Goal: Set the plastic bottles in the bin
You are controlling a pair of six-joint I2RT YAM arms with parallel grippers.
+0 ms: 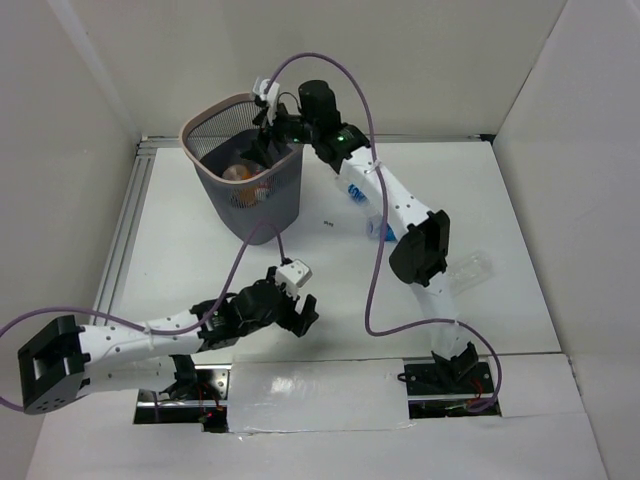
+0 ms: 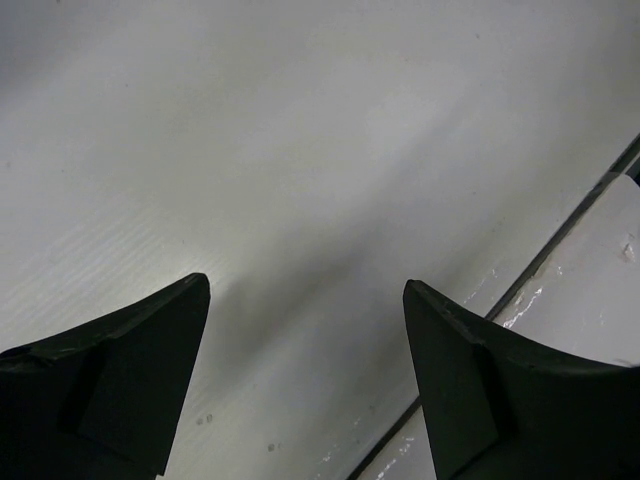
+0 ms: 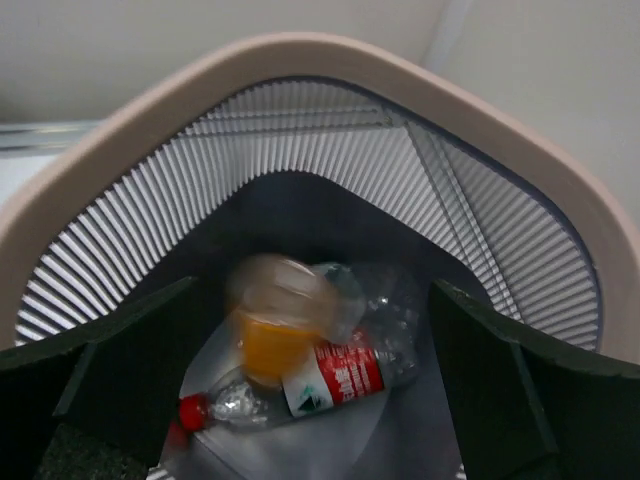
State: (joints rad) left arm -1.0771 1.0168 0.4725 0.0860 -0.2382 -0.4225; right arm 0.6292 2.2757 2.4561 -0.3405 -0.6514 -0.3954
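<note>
We see a smooth white table (image 1: pixel 200 260) closed in by plain white panels (image 1: pixel 60 120) at the back and on both sides. A pale metal rail (image 1: pixel 125 225) runs along its left and far edges. At the near edge, glossy white strips cover the board around the two arm bases. In the left wrist view a dark seam cuts across the lower right corner, with a shinier white strip beyond it. Purple cables (image 1: pixel 372 290) loop over both arms.

The dark grey wire-mesh bin (image 1: pixel 245 205), with its pale pinkish rim, stands at the far left of the table. The right gripper (image 3: pixel 312 290) hangs over its mouth with the fingers spread wide and nothing between them. Below it, inside the bin, we make out a short orange bottle (image 3: pixel 268 335), smeared with blur. It is still falling, above a clear bottle with a red cap and a red-and-white label (image 3: pixel 335 382). A crumpled clear bottle (image 3: pixel 395 310) lies just behind them. The red label carries white lettering and a small green mark, but we cannot read either.

Three bottles lie on the table. A clear bottle with a blue label (image 1: pixel 354 194) is partly hidden under the right arm, its white print too small to read, and another bottle with blue on it lies close by. A plain clear bottle (image 1: pixel 470 270) lies to the right of that arm's elbow.

The left gripper (image 2: pixel 305 290) sits low over bare table near the front. It is well apart from the bin, and its fingers are wide apart and grasp nothing.
</note>
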